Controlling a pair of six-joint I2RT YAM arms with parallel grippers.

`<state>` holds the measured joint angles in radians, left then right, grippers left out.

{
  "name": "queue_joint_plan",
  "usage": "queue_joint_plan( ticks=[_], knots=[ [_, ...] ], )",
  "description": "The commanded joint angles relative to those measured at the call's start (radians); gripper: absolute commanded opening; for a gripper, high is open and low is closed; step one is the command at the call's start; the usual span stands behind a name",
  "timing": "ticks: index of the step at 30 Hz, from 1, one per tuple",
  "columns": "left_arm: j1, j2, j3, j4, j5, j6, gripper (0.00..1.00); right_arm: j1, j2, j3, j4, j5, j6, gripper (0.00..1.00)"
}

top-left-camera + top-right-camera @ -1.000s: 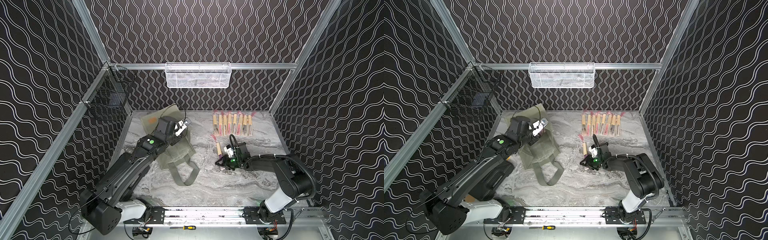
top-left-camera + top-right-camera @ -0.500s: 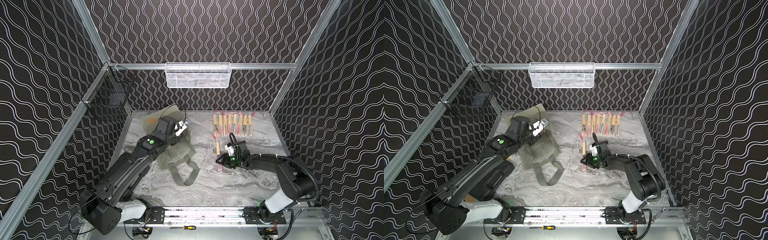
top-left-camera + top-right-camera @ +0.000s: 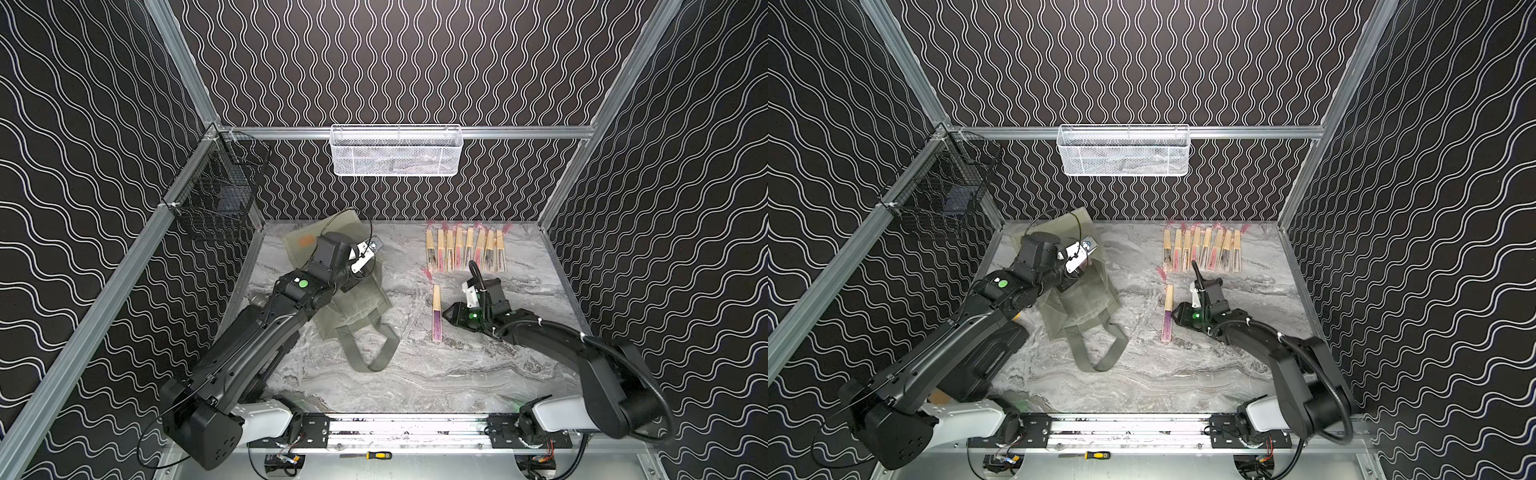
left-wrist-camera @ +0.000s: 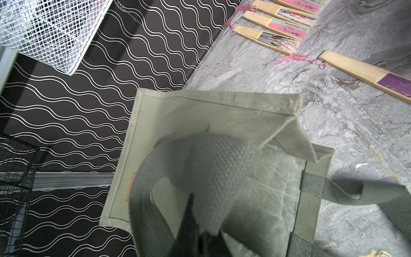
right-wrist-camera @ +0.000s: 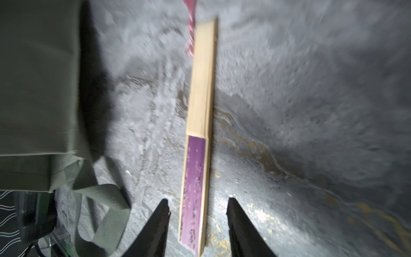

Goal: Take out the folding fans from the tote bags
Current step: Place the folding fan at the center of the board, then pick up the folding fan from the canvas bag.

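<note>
We found the left gripper closed on a strap of the grey-green tote bag, pinching the webbing. The bag sat on the left of the marble table. Its far panel, the one with the orange mark, stood up off the surface, and its other strap trailed toward the near edge. The right gripper was open, with its black fingers on either side of the purple fan and not touching it. That fan lay flat just right of the bag, near the middle of the table, running near to far with its pink tassel at the far end. A row of fans lay side by side at the far right by the back wall, and the tassel ended near that row.
</note>
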<state>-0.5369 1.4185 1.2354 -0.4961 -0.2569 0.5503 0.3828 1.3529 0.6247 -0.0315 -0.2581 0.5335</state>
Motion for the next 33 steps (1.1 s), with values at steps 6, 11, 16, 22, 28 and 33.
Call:
queue_joint_plan(
  ticks=[6, 11, 16, 22, 28, 33],
  knots=[
    [0.002, 0.0, -0.005, 0.039, 0.025, -0.012, 0.0, 0.101, -0.245, -0.032, 0.022, 0.033, 0.028, 0.47],
    [0.001, -0.008, -0.002, 0.036, 0.028, -0.012, 0.0, 0.316, -0.359, -0.037, 0.209, 0.033, 0.111, 0.49],
    [0.0, -0.01, -0.004, 0.037, 0.031, -0.012, 0.0, 0.536, -0.296, 0.008, 0.206, 0.387, 0.173, 0.5],
    [-0.006, -0.013, -0.004, 0.039, 0.03, -0.01, 0.0, 0.689, -0.176, -0.087, 0.538, 0.436, 0.454, 0.5],
    [-0.008, -0.014, 0.001, 0.033, 0.033, -0.01, 0.0, 0.831, 0.022, 0.034, 0.584, 0.543, 0.577, 0.5],
    [-0.012, -0.023, -0.005, 0.04, 0.033, -0.004, 0.0, 0.855, 0.197, 0.143, 0.611, 0.614, 0.677, 0.5]
  ],
)
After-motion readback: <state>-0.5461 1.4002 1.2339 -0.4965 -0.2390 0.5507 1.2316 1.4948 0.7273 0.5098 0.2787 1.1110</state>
